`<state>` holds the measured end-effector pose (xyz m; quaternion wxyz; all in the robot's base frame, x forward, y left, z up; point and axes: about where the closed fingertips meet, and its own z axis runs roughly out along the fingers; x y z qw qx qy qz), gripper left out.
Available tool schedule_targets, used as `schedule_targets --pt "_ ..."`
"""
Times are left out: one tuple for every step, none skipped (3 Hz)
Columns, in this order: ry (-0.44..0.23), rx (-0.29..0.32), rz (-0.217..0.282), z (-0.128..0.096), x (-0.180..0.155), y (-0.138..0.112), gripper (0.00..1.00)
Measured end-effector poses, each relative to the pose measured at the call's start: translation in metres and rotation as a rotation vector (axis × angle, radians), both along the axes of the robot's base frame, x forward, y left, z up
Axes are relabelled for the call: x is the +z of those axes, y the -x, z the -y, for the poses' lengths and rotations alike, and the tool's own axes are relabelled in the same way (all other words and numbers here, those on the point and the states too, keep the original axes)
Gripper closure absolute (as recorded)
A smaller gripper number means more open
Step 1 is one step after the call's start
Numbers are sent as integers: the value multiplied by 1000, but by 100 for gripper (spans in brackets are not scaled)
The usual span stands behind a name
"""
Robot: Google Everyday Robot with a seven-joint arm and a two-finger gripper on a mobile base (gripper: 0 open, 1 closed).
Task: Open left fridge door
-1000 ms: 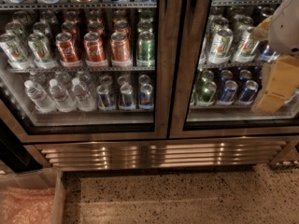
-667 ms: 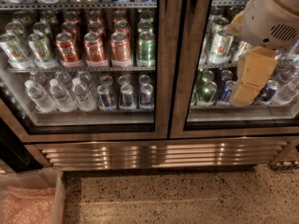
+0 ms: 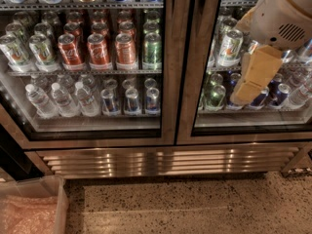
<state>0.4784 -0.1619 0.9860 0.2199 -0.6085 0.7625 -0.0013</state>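
While left fridge door (image 3: pixel 87 62) stays shut, gripper (image 3: pixel 245 93) edged left — before right door (image 3: pixel 219 118), grip unclear

fridge doors: 2, the left fridge door (image 3: pixel 92 62) left of the gripper (image 3: pixel 246 92), the right door (image 3: pixel 243 134) behind it | gripper: 1 | red cans (image 3: pixel 99 50), front row: 3 | green cans (image 3: pixel 152 50): several | water bottles (image 3: pixel 63 100), front row: 3 | bin (image 3: pixel 61 206): 1

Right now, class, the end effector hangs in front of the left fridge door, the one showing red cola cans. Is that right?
No. The camera view shows the end effector hanging in front of the right door, over its green-white cans and blue cans. The left fridge door, showing red cola cans, is off to one side of it.
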Motion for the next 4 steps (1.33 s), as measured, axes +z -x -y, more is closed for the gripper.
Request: schedule_targets --pt "-120 -4 35 -25 10 -25 0" --pt "-128 -3 40 -26 12 -26 0" --pt "-194 -9 50 -30 11 -26 0" --pt "-284 42 66 -60 16 -37 0"
